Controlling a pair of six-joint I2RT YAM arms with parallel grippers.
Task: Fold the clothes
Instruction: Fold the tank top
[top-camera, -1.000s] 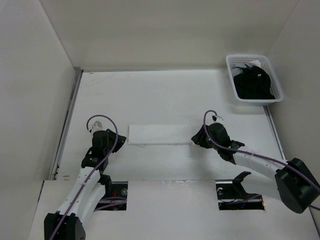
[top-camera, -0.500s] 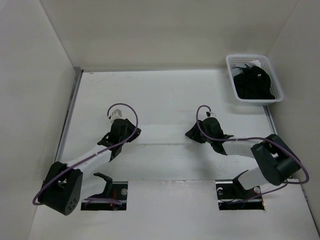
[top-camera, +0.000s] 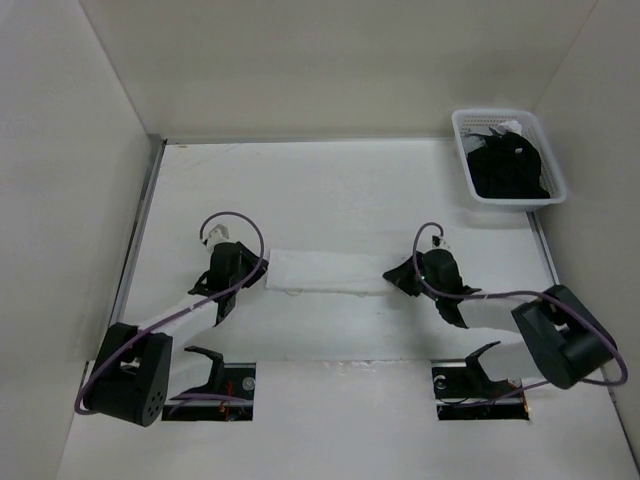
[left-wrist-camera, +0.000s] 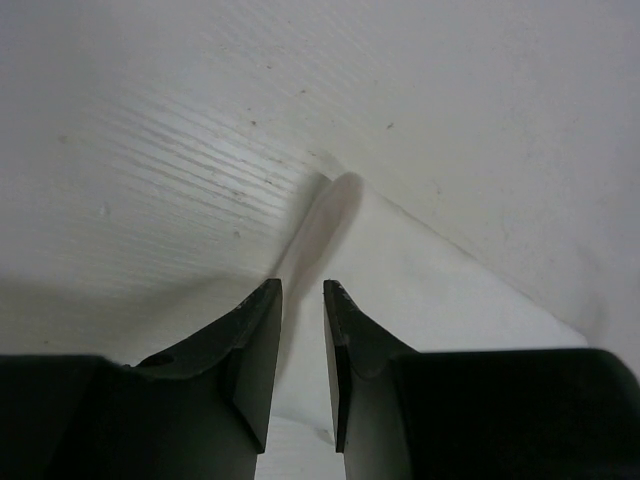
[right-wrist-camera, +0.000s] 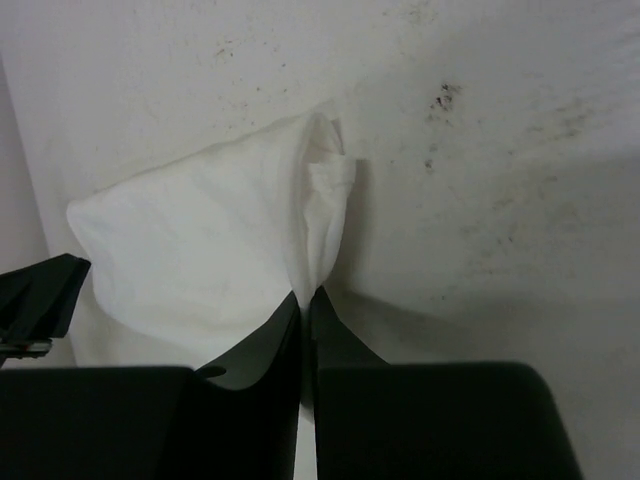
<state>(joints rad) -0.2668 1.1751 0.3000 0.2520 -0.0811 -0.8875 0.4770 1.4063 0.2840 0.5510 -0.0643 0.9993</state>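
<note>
The clothes (top-camera: 325, 270) lie as a long white folded strip across the middle of the table. My right gripper (top-camera: 392, 276) is at the strip's right end. In the right wrist view it (right-wrist-camera: 306, 293) is shut on a bunched corner of the clothes (right-wrist-camera: 200, 260), and the fabric puckers up from the fingertips. My left gripper (top-camera: 262, 266) sits at the strip's left end. In the left wrist view its jaws (left-wrist-camera: 302, 285) stand narrowly parted just above the edge of the clothes (left-wrist-camera: 420, 270), with nothing pinched between them.
A white mesh basket (top-camera: 462, 140) holding black garments (top-camera: 508, 168) stands at the back right corner. White walls close in the table on the left, back and right. Two cutouts (top-camera: 222, 382) (top-camera: 480, 388) lie by the arm bases.
My left gripper moved a little and came down at the strip's left end. My right gripper went from open to shut on the right end. The strip shifted slightly right.
</note>
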